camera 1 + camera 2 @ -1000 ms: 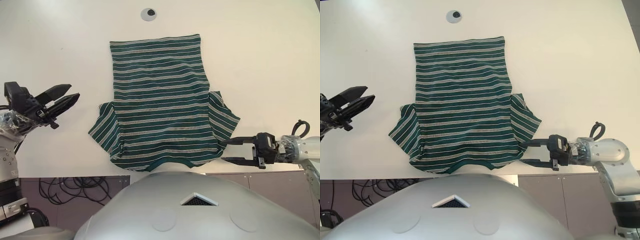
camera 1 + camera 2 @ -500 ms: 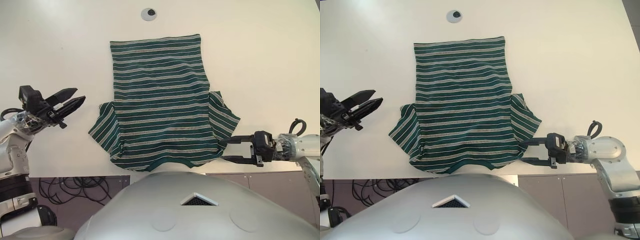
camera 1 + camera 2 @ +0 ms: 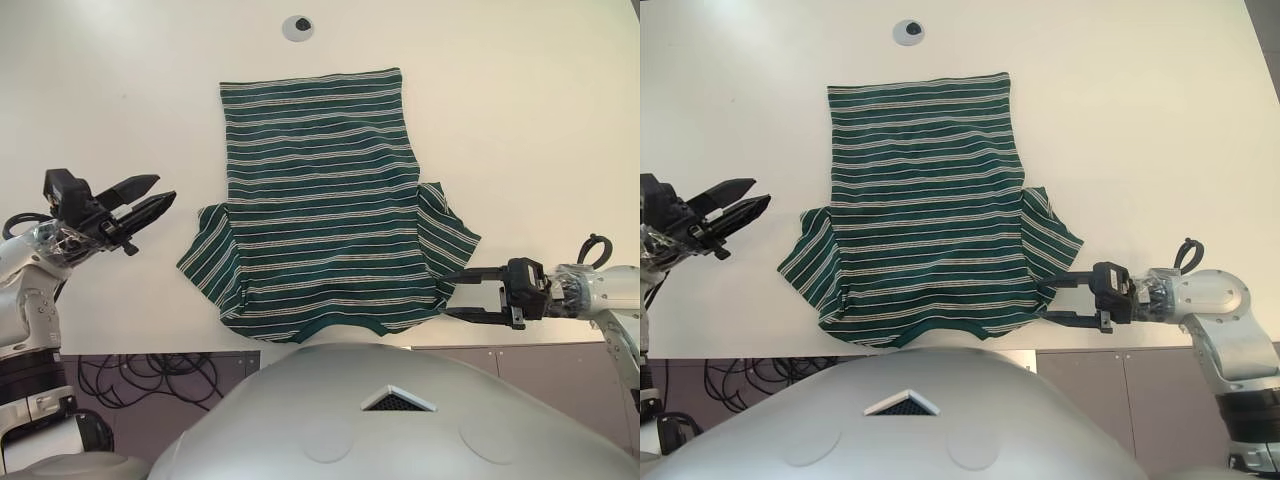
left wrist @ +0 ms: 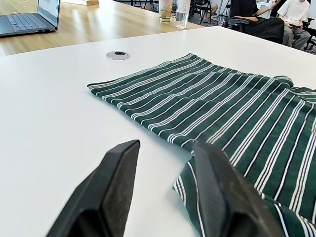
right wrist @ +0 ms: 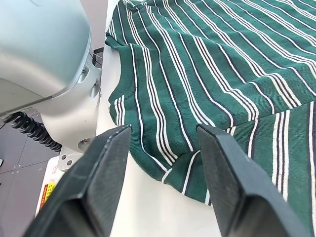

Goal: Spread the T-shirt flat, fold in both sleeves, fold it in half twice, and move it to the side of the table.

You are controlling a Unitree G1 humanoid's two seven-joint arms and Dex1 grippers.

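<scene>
A dark green T-shirt (image 3: 320, 200) with white stripes lies face down on the white table (image 3: 520, 120), hem away from me, collar at the near edge. Both sleeves stick out loosely at its sides. My right gripper (image 3: 452, 294) is open at the table's near edge, its fingertips level with the shirt's right shoulder corner (image 5: 168, 170), one on each side of it. My left gripper (image 3: 158, 195) is open above the table, a short way left of the left sleeve (image 3: 205, 255). The same sleeve (image 4: 197, 197) lies just beyond the left fingers (image 4: 113, 192).
A round grey cable port (image 3: 297, 28) sits in the table beyond the shirt's hem. Bare tabletop lies on both sides of the shirt. Cables (image 3: 150, 375) hang below the near edge on the left. A laptop (image 4: 29, 17) and bottles stand on a wooden table behind.
My left gripper has moved right, closer to the left sleeve. My right gripper has crept left to the shirt's shoulder corner. The shirt has not moved.
</scene>
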